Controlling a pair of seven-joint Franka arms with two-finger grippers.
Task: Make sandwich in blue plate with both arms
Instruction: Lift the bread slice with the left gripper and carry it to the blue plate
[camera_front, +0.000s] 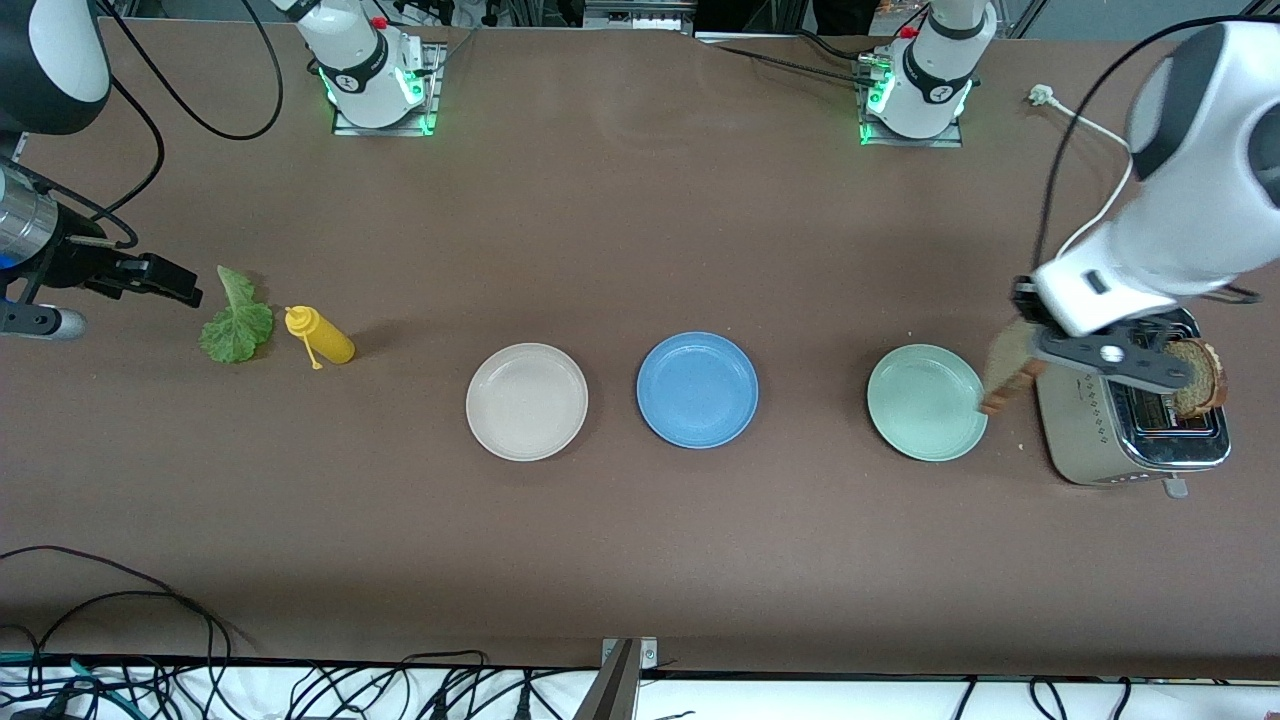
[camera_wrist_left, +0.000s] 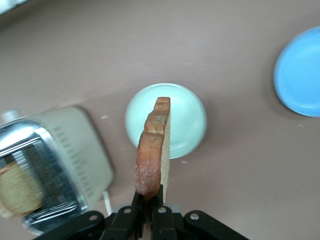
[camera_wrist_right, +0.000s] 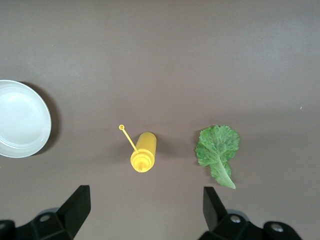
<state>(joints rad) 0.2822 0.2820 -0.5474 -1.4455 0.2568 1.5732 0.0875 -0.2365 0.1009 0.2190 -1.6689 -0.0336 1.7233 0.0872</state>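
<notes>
My left gripper (camera_front: 1032, 362) is shut on one brown bread slice (camera_front: 1004, 368), held on edge in the air over the gap between the pale mint-green plate (camera_front: 927, 402) and the toaster (camera_front: 1130, 430). In the left wrist view the slice (camera_wrist_left: 152, 147) stands up from the gripper (camera_wrist_left: 152, 194) over the mint plate (camera_wrist_left: 187, 115). A second slice (camera_front: 1196, 378) stands in the toaster slot. The blue plate (camera_front: 697, 390) lies empty mid-table. The lettuce leaf (camera_front: 237, 322) lies toward the right arm's end. My right gripper (camera_front: 165, 280) is open and empty, up beside the lettuce (camera_wrist_right: 217, 150).
A cream-white plate (camera_front: 527, 401) lies beside the blue plate, toward the right arm's end. A yellow squeeze bottle (camera_front: 320, 336) stands upright between the lettuce and the cream plate. The toaster's white cord (camera_front: 1085, 125) runs toward the left arm's base.
</notes>
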